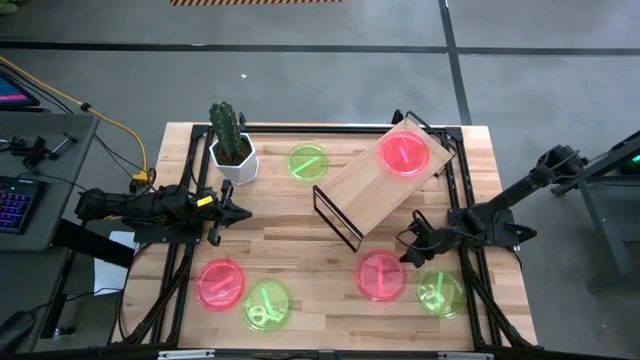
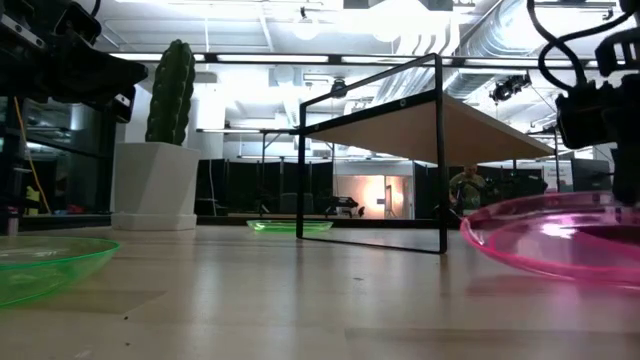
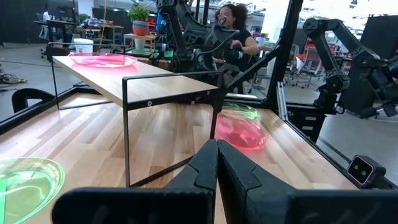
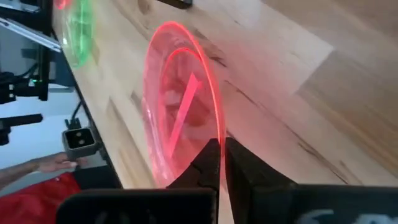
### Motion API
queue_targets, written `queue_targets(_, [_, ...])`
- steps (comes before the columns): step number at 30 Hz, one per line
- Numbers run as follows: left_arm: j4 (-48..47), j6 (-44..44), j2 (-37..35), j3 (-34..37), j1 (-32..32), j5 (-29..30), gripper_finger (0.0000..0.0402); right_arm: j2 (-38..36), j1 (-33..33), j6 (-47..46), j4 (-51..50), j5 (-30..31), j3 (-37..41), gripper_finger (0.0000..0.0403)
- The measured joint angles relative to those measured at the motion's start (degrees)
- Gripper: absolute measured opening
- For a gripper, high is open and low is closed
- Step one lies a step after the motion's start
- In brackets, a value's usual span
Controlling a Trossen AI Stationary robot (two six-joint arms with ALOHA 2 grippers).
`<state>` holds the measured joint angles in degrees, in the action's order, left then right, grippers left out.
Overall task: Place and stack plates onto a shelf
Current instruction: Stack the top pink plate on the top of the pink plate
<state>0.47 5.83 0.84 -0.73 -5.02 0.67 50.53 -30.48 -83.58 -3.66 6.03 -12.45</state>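
The shelf (image 1: 365,190) stands slanted at the table's middle, and one pink plate (image 1: 404,154) lies on its far end. A green plate (image 1: 308,162) lies on the table beside the shelf's far left side. Another pink plate (image 1: 220,283) and green plate (image 1: 266,304) lie near left. A third pair, pink plate (image 1: 381,275) and green plate (image 1: 439,292), lies near right. My right gripper (image 1: 409,257) is shut at that pink plate's right rim. My left gripper (image 1: 240,212) is shut and holds nothing, in the air just near of the cactus pot. My right gripper pinches the near-right pink plate by its rim (image 4: 217,134) on the side toward the table's right, only at the fingertips (image 4: 208,155). The fingers slant down at it from the right. The plate is tipped, with its gripped rim raised.
A white pot with a cactus (image 1: 232,150) stands at the far left, close to my left gripper. The shelf's black wire legs (image 3: 126,130) stand between the two arms. A person (image 3: 233,31) sits beyond the table's right side.
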Motion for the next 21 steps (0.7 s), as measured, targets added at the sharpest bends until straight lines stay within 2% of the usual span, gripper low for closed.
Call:
queue_targets(8, [-0.02, -0.01, 0.0, 0.0, 0.0, 0.0, 0.0001, 0.14, 0.0, 3.46, 4.27, -0.84, 0.0, 0.0])
queue_targets(14, [-0.02, 0.0, 0.0, 0.0, 0.0, 0.0, 0.0001, -0.03, -0.02, 9.11, 15.74, -5.55, -0.01, 0.0])
queue_targets(21, [-0.01, -0.01, 0.0, 0.0, 0.0, 0.0, 0.0001, -0.03, -0.02, 9.45, 29.74, -5.96, -0.02, 0.0])
